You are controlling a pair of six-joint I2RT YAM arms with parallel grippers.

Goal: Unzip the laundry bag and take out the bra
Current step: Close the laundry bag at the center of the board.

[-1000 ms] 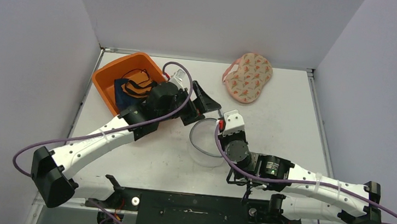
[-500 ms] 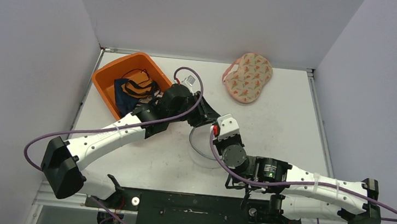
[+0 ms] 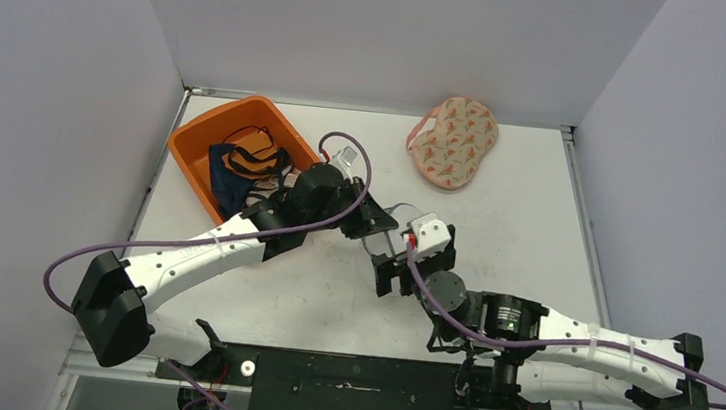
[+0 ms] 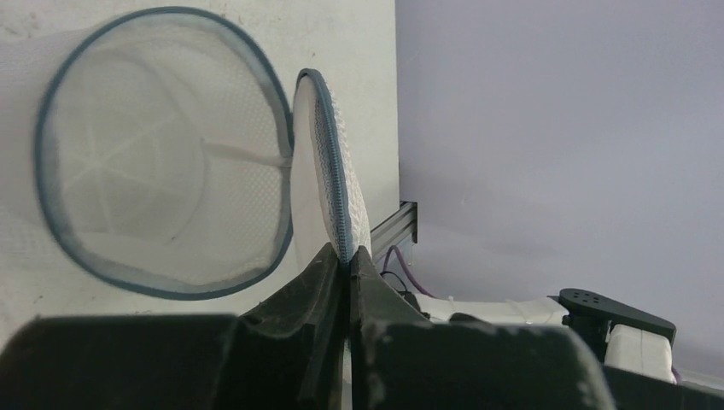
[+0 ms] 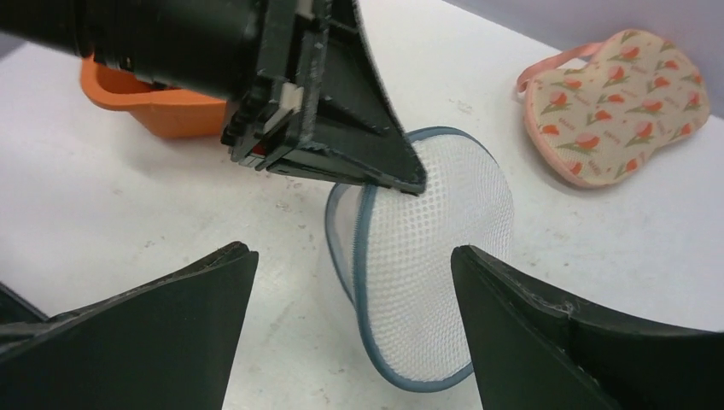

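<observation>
The left gripper (image 4: 347,256) is pinched shut on the blue zip edge of the round lid flap (image 4: 329,171), holding it up on edge beside the bag's open mouth. The right gripper (image 5: 352,254) stands wide open with nothing in it. In its own camera, its two fingers (image 5: 171,316) sit either side of the mesh laundry bag (image 5: 427,256), touching nothing that I can see.

There's one bag, white mesh with blue-grey trim, standing upright about mid-table (image 3: 537,232). One bra (image 3: 453,141), peach with an orange print and a pink strap, lies out on the table at the far right, well apart from the bag. One orange bin (image 3: 207,135) sits far left, holding an orange-and-black garment (image 3: 251,157) and a dark blue cloth (image 3: 221,176).
</observation>
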